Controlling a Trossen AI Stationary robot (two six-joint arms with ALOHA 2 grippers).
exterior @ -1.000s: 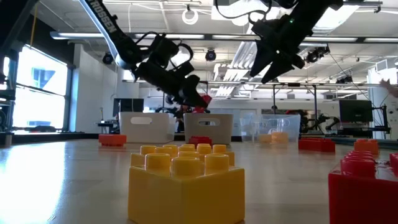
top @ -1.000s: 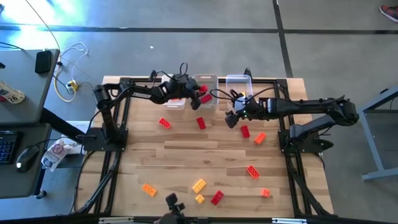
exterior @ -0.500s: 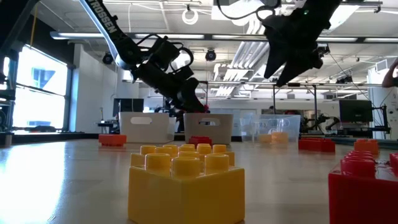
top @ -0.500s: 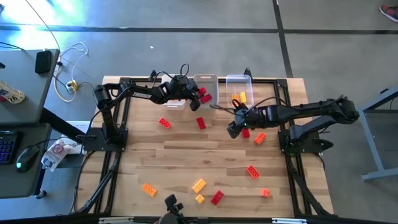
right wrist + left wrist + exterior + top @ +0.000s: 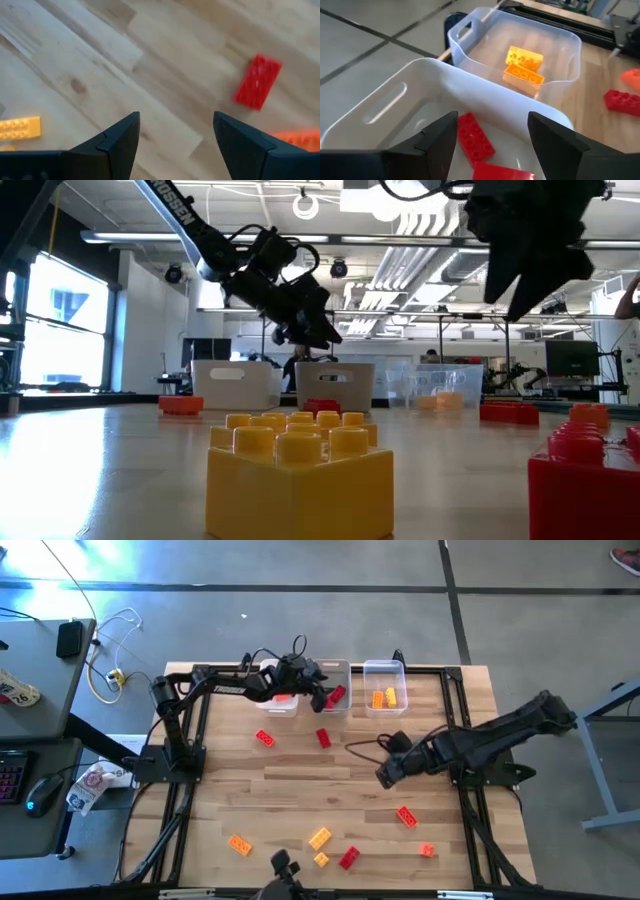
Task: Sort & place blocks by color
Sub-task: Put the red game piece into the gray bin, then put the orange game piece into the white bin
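My left gripper [image 5: 318,696] [image 5: 492,120] hangs open above the middle white bin [image 5: 330,673], in which two red blocks [image 5: 476,138] lie on the floor. The clear bin [image 5: 555,35] beside it holds a yellow block [image 5: 524,57] and an orange one [image 5: 522,77]. My right gripper [image 5: 385,773] [image 5: 175,122] is open above bare wood right of the table's middle; a red block [image 5: 257,82] lies ahead of it. More red, orange and yellow blocks lie flat on the table, among them two red ones [image 5: 264,738] [image 5: 323,738] and a yellow one [image 5: 320,838].
A third white bin [image 5: 279,705] stands left of the middle one at the far edge. A cluster of blocks [image 5: 348,858] lies near the near edge. In the low view a yellow block [image 5: 300,475] and a red one [image 5: 590,480] stand close in front. A black cable [image 5: 365,745] trails beside the right arm.
The red block that my left gripper carried above the middle bin has left its fingers and now lies in that bin. My right gripper has swung from beside the clear bin toward the near edge, over the table's middle.
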